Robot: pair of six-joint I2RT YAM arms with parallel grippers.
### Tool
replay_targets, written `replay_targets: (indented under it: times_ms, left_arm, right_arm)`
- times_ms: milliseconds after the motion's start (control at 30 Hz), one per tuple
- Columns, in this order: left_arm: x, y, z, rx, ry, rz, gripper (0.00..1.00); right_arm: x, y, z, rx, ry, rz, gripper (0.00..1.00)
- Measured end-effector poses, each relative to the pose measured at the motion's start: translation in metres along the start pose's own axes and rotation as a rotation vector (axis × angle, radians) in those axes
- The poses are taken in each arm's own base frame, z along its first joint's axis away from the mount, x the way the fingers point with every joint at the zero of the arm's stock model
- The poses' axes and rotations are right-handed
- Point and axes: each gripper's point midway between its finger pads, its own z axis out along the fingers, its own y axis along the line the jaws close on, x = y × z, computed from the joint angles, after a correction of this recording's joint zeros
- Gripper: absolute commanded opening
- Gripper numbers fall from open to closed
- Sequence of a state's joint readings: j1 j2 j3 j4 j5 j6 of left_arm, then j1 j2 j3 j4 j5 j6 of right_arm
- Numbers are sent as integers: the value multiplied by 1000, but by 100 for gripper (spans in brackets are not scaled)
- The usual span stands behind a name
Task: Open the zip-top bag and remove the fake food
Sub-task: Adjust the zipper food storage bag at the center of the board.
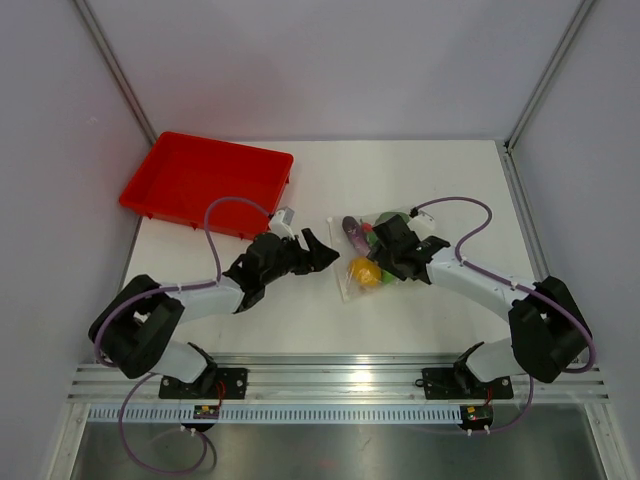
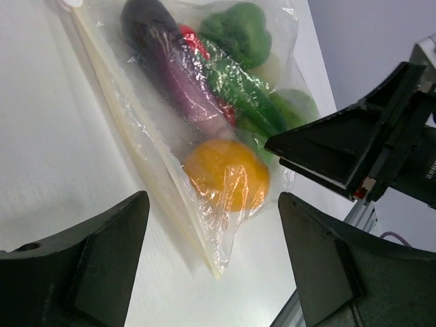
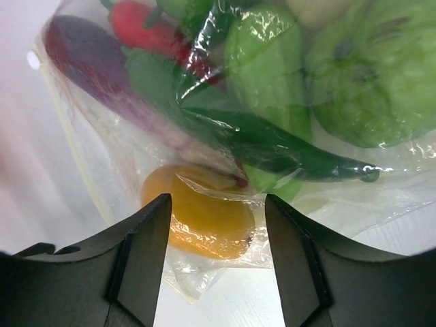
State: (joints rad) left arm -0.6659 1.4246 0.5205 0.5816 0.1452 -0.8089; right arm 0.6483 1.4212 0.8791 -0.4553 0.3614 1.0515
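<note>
The zip-top bag (image 1: 350,285) lies flat right of the table's centre, its zip strip (image 2: 122,126) along the edge facing my left gripper. The fake food is inside it: a round yellow piece (image 1: 364,272), a long purple piece (image 1: 352,234) and several green pieces (image 1: 385,220). My left gripper (image 1: 322,252) is open and empty just left of the bag, and its near corner (image 2: 216,262) lies below the jaws. My right gripper (image 1: 384,256) is open low over the bag, jaws either side of the yellow piece (image 3: 204,218). The purple piece (image 3: 88,54) and a green chili (image 3: 272,143) lie beyond.
A red tray (image 1: 205,180) stands at the back left of the table. A metal rail (image 1: 340,370) runs along the near edge by the arm bases. Grey walls with metal posts close in the table at the back and sides.
</note>
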Motion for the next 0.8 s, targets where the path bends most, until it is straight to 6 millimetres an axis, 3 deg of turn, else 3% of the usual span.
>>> replay_targets:
  times_ms: [233, 367, 567, 800]
  left_arm:
    - [24, 24, 16, -46, 67, -82, 79]
    - [39, 32, 25, -51, 115, -127, 78]
    - [39, 21, 35, 9, 126, -154, 70]
    - [33, 1, 54, 110, 140, -172, 56]
  right_arm:
    - [-24, 4, -15, -40, -100, 16, 65]
    - [-52, 13, -31, -61, -177, 30, 66]
    - [-85, 27, -43, -110, -265, 78, 65]
    - [-82, 8, -28, -81, -257, 93, 65]
